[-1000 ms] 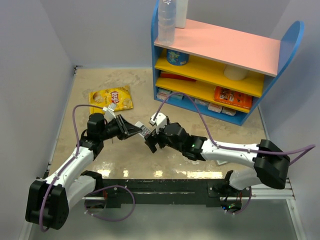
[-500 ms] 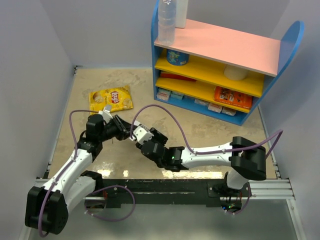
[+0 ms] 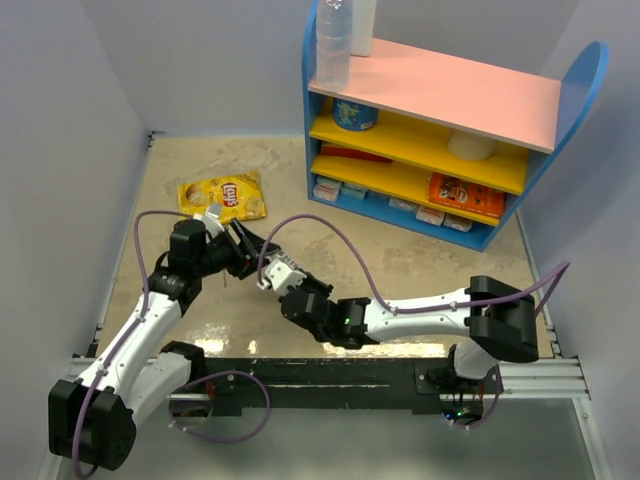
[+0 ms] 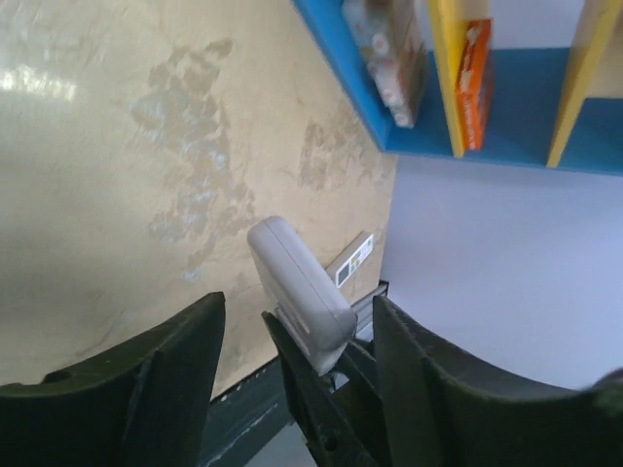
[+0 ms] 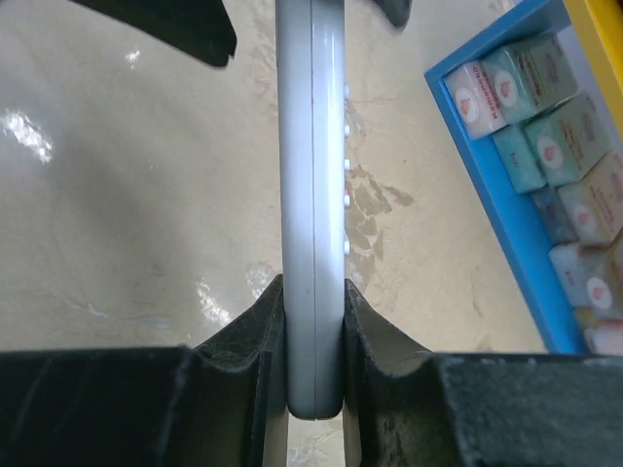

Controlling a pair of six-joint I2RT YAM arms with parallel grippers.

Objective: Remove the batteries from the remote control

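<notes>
The remote control [image 5: 311, 195] is a slim white-grey bar held above the table, small buttons showing along its right edge. My right gripper [image 5: 313, 292] is shut on its near end, both pads pressed flat against its sides. In the left wrist view the remote control's [image 4: 300, 287] other end points between the fingers of my left gripper [image 4: 297, 309], which stands open with gaps on both sides. From above, the left gripper [image 3: 242, 250] and the right gripper [image 3: 272, 272] meet over the table's left half. The batteries are out of view.
A blue shelf unit [image 3: 450, 130] with yellow shelves stands at the back right, small boxes [image 5: 545, 136] on its lowest level. A yellow chip bag [image 3: 224, 196] lies at the back left. Clear bottles [image 3: 335, 40] stand on the shelf top.
My right arm was already at the remote control and its jaws closed on it. My left gripper, which held the remote, has opened and let go.
</notes>
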